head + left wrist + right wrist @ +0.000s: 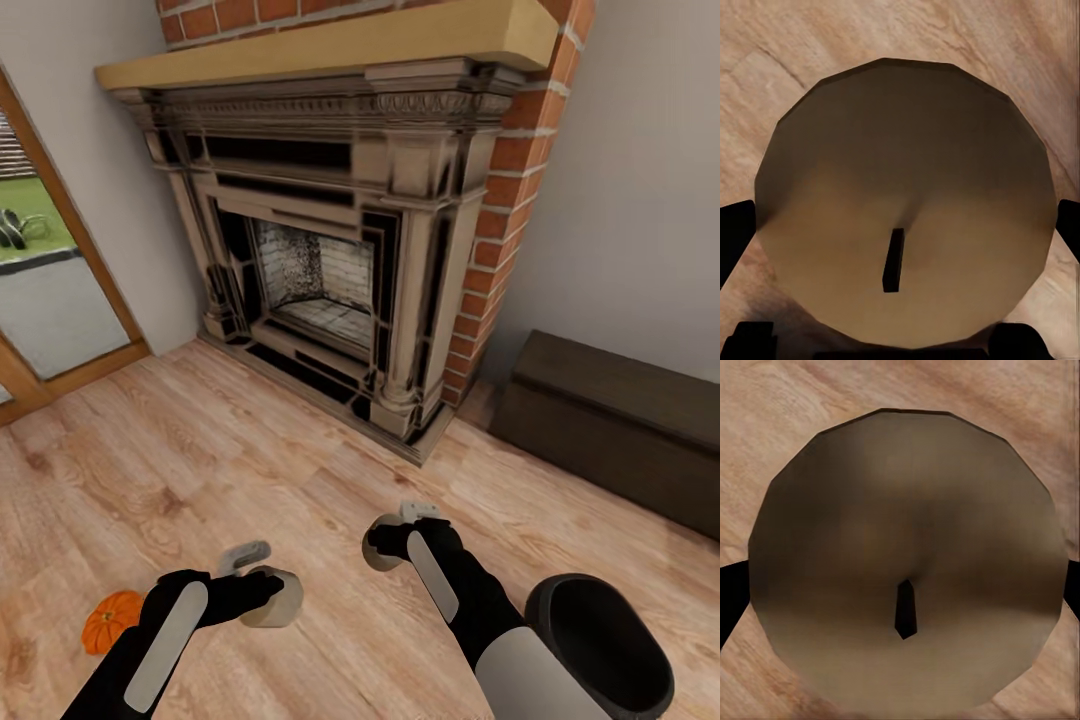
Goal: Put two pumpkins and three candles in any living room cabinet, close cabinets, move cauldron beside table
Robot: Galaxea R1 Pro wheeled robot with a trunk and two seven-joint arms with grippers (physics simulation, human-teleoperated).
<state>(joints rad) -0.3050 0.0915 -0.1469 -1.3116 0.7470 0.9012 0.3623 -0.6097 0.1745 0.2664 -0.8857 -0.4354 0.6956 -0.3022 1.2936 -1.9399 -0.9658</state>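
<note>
My left gripper (262,592) is shut on a grey-beige candle (274,600) low over the wooden floor. In the left wrist view the candle's top and wick (894,261) sit between black fingertips (735,240). My right gripper (392,540) is shut on a second candle (379,556). The right wrist view shows that candle (907,562) from above with fingertips (730,596) on both sides. An orange pumpkin (110,620) lies on the floor just left of my left arm. The black cauldron (600,645) stands at the lower right. The dark-brown cabinet (610,420) is against the right wall, its front shut.
A large ornate fireplace (330,250) with a brick chimney and wooden mantel stands straight ahead. A glass door with a wood frame (60,300) is on the left wall. Open wooden floor (200,450) lies between me and the fireplace.
</note>
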